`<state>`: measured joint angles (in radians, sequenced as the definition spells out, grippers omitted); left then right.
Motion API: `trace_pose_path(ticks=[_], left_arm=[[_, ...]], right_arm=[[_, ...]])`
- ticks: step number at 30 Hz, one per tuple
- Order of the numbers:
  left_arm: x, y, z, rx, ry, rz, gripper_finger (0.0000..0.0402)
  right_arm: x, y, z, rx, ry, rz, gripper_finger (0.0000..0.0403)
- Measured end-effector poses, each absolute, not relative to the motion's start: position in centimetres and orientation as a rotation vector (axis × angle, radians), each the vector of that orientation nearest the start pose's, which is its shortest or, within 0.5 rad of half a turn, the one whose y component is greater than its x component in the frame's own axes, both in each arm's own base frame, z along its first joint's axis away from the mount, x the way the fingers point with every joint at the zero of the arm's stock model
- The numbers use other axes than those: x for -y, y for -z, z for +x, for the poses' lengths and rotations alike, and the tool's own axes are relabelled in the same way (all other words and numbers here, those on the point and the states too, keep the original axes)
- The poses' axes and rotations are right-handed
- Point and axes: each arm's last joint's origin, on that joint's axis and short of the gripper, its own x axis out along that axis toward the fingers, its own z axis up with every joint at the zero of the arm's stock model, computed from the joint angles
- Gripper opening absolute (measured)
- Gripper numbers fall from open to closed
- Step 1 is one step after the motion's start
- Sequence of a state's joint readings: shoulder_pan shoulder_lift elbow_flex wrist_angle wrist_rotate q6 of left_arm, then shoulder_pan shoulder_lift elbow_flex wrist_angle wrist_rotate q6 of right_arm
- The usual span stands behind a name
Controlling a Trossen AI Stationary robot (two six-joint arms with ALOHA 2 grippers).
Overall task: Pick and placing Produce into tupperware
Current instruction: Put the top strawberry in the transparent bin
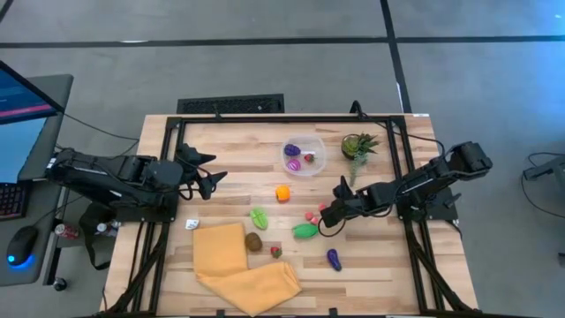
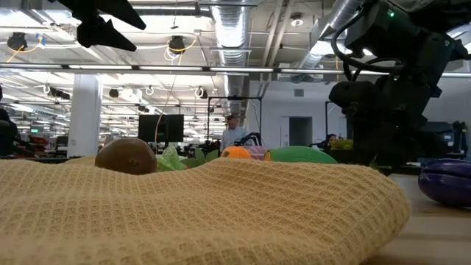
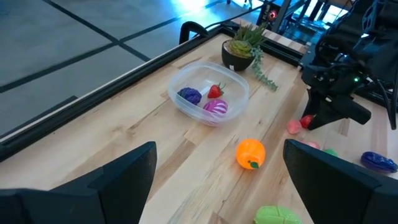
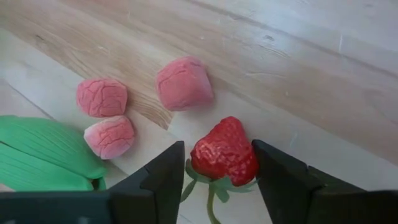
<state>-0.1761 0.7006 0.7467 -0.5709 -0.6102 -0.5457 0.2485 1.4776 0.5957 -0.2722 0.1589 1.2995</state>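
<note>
Strawberry, small, red and plastic (image 4: 224, 152), sat between your right gripper (image 4: 217, 171)'s dark fingers, touching both yet resting on the wooden surface (image 4: 298, 56). You needed firmer closure before lifting toward the clear round tub (image 1: 305, 166). Your left gripper (image 1: 205, 172) waited open.

Pale planked wood table (image 1: 238, 172), waffle-weave yellow cloth (image 1: 238, 265), clear plastic tupperware (image 1: 304, 155)

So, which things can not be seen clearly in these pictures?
- Low view: the yellow cloth hides most of the table; the tupperware is not visible.
- Right wrist view: whether the right gripper already pinches the strawberry is unclear.
- High view: the small pink pieces are too small to identify.
</note>
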Motion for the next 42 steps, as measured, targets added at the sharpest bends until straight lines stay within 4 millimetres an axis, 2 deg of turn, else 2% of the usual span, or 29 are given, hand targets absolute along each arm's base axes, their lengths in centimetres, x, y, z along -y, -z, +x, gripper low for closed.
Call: trace_pose_path(ticks=[12,22,27,32,42], left_arm=[[0.8,-29.9,14.0,-0.357,-0.546,-0.321,0.0341],[0.8,-29.8,13.9,-0.368,-0.551,-0.315,0.0341],[0.8,-29.8,13.9,-0.368,-0.551,-0.315,0.0341],[0.8,-29.8,13.9,-0.367,-0.551,-0.316,0.0341],[0.8,-29.8,13.9,-0.367,-0.551,-0.316,0.0341]], right_arm=[[-5.4,-12.7,23.0,-0.989,0.648,0.918,0.0179],[-5.4,-12.7,23.0,-0.988,0.647,0.918,0.0191],[-5.4,-12.9,22.9,-0.991,0.631,0.913,0.0179],[-5.3,-13.5,22.7,-0.977,0.605,0.919,0.017],[-5.2,-15.7,22.4,-0.894,0.535,0.937,0.0185]])
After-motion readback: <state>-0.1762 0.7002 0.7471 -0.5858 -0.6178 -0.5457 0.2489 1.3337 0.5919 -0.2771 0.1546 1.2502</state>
